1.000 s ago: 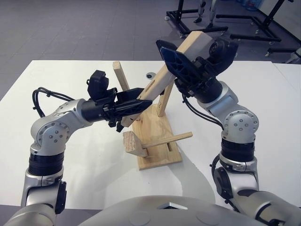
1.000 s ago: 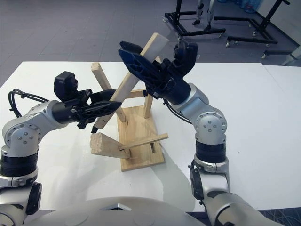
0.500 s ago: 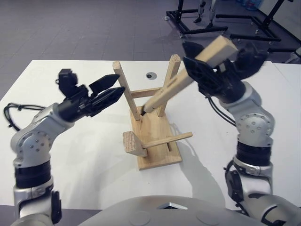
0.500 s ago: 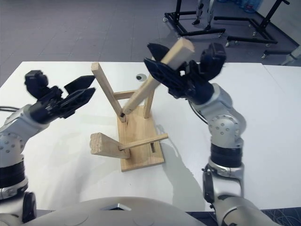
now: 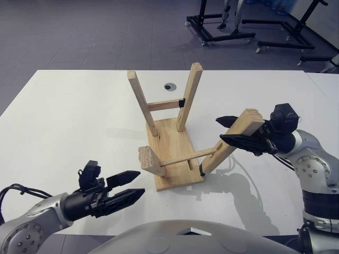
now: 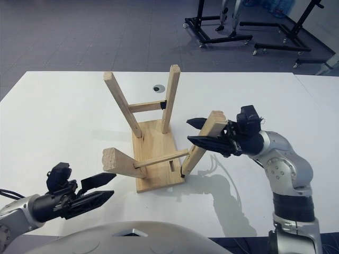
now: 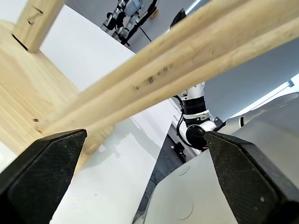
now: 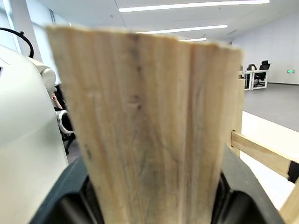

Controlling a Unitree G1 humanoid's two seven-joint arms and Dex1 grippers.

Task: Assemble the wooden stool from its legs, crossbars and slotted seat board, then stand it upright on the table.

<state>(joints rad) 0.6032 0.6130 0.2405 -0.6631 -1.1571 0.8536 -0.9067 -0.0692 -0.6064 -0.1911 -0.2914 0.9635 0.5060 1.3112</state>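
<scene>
Right end effector (image 5: 225, 129): fingers closed on the top end of a loose leg (image 5: 233, 138), one finger above the wood, one below, tips reaching past it. In the right wrist view the leg's grain (image 8: 140, 116) sits squarely between the two dark pads.

The leg is tilted, top end toward the right arm. Its dark-tipped foot is down at the near right corner of the seat board (image 5: 177, 138); I cannot tell whether it is seated in a slot.

Left end effector (image 5: 140, 182): fingers wide open, nothing between them. It hovers low over the near left part of the table (image 5: 69, 116), just off the board's near left corner, apart from all wood. The left wrist view shows its fingers (image 7: 42, 163) spread, with stool timber beyond.

The seat board lies flat mid-table, underside up. At its far end stand two legs, the left (image 5: 142, 100) leaning outward, the right (image 5: 189, 95) nearer upright, joined by a far crossbar (image 5: 164, 105).

A third leg (image 5: 150, 160) leans out over the board's left edge, cut end toward the camera. A near crossbar (image 5: 185, 157) runs from it rightward to the held leg.

Small round fitting (image 5: 169, 85) on the far table. Black wheeled frames (image 5: 233, 26) on the floor behind.
</scene>
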